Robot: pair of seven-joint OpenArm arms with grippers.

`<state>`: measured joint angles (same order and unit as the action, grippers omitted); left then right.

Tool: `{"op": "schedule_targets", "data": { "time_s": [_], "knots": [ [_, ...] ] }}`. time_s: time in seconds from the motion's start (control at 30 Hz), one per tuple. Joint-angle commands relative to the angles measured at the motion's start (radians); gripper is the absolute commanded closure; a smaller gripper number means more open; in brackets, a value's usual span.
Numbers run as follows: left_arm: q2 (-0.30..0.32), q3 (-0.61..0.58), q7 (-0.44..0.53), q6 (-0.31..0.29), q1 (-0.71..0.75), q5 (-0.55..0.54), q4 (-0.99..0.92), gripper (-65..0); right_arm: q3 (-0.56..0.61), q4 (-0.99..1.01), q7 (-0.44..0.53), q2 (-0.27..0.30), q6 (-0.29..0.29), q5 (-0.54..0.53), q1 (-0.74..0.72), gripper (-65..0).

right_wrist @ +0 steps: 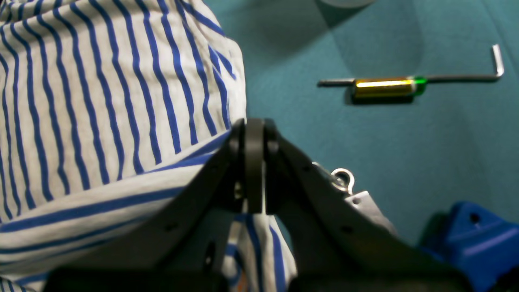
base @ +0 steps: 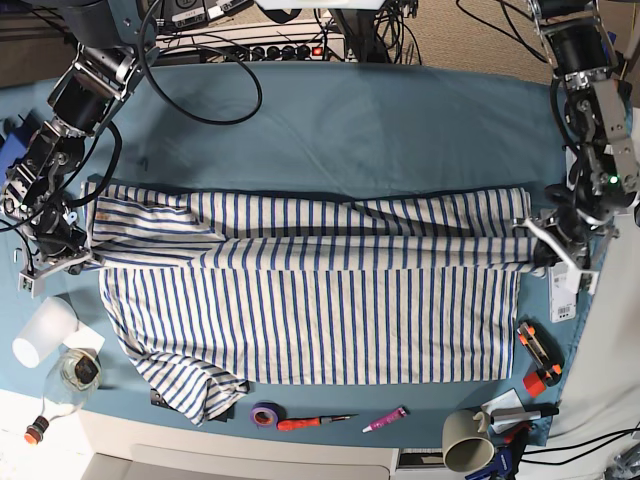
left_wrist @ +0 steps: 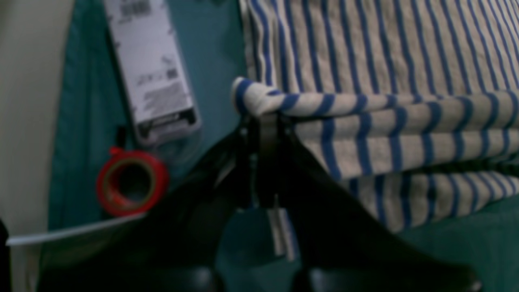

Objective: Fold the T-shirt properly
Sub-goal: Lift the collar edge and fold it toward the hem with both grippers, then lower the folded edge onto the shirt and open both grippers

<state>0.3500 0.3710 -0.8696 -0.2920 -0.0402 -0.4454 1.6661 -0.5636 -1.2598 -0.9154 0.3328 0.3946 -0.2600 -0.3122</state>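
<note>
Left wrist view: left gripper (left_wrist: 265, 121) pinched shut on a rolled edge of the T-shirt (left_wrist: 385, 81). Red tape roll (left_wrist: 131, 182) and a white barcode tag (left_wrist: 152, 73) lie beside the shirt, on the teal cloth.

Right wrist view: right gripper (right_wrist: 254, 134) clamped on the T-shirt (right_wrist: 101, 121) edge. Hex key (right_wrist: 458, 77) well apart from the shirt.

Base view: T-shirt (base: 310, 300) spread across the teal table (base: 380, 130), a raised fold across its middle held at both ends; mug (base: 465, 440) near the shirt's front corner.
</note>
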Motion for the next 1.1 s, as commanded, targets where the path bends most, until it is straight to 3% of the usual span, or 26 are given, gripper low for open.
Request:
{"op": "schedule_targets", "data": {
  "time_s": [0.0,0.07,0.27,0.77,0.97,1.07],
  "knots": [
    [0.016,-0.018,0.026,0.003,-0.028,0.013,0.005,0.0,-0.005,-0.006,0.035,0.027,-0.003,0.006,-0.033,0.0],
    [0.016,-0.068,0.036,0.011,-0.046,0.069,-0.011,0.0,-0.005,0.009,0.041,0.028,-0.003,0.024,-0.045,0.0],
    [0.016,-0.167,0.055,0.120,-0.093,0.203,-0.040,0.0,-0.005,0.013,0.045,0.028,-0.003,0.037,-0.062,0.0],
    [0.016,-0.166,0.124,0.108,-0.152,0.179,-0.199,0.0,0.046,0.013,0.110,0.031,-0.012,0.092,-0.095,0.0],
    [0.016,-0.166,0.134,0.103,-0.160,0.151,-0.199,0.0,0.150,0.013,0.164,0.031,-0.090,0.180,-0.095,0.0],
    [0.015,-0.166,0.136,0.047,-0.159,0.135,-0.199,0.0,0.171,0.013,0.170,0.031,-0.110,0.183,-0.095,0.0]
  ]
}}
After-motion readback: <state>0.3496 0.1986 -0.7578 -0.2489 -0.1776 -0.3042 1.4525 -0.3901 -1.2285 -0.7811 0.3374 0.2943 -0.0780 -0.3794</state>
